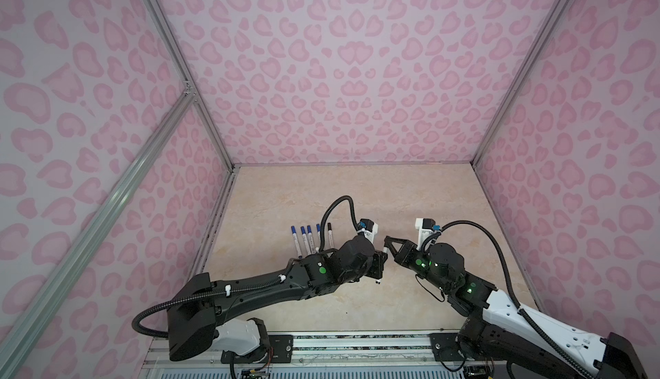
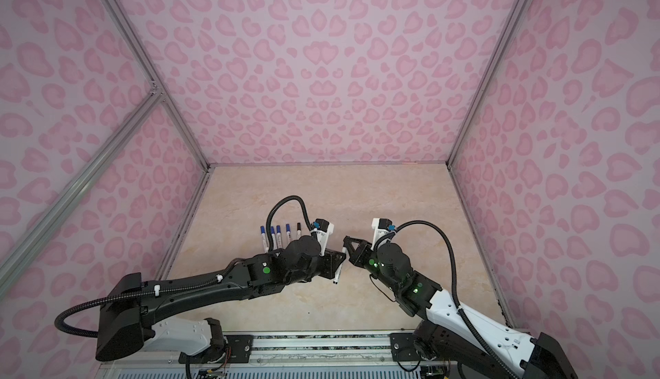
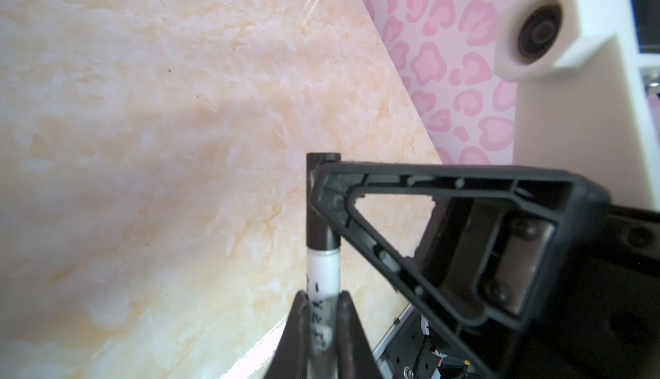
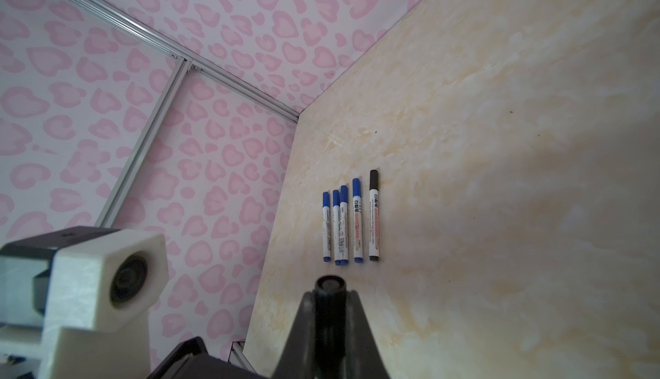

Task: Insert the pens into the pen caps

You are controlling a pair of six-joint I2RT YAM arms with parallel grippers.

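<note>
Left gripper (image 3: 322,305) is clamped on the white barrel of a pen (image 3: 323,270), its two fingers pressed to either side of the printed section. The pen's tip end sits inside a black cap (image 3: 321,216); the cap's rim meets the barrel, though whether it is fully seated cannot be told. Right gripper (image 4: 330,295) is closed across that cap, gripping it near its outer end, which shows as a round dark face between the fingers in the right wrist view.

In both top views the two grippers meet tip to tip over the middle of the table (image 1: 357,198). The pen is held tilted, its plug end projecting below the left gripper (image 1: 380,263) toward the near edge. The left arm runs long and low from its base at the near left, wrist turned so the fingers face right. The right arm rises from the near right, folded at the elbow, with the right gripper (image 1: 388,244) pointing left.

Five capped pens (image 4: 357,220) lie flat in a row on the table behind the left arm, parallel and close together: four with blue caps and one black, at the row's right end.
</note>
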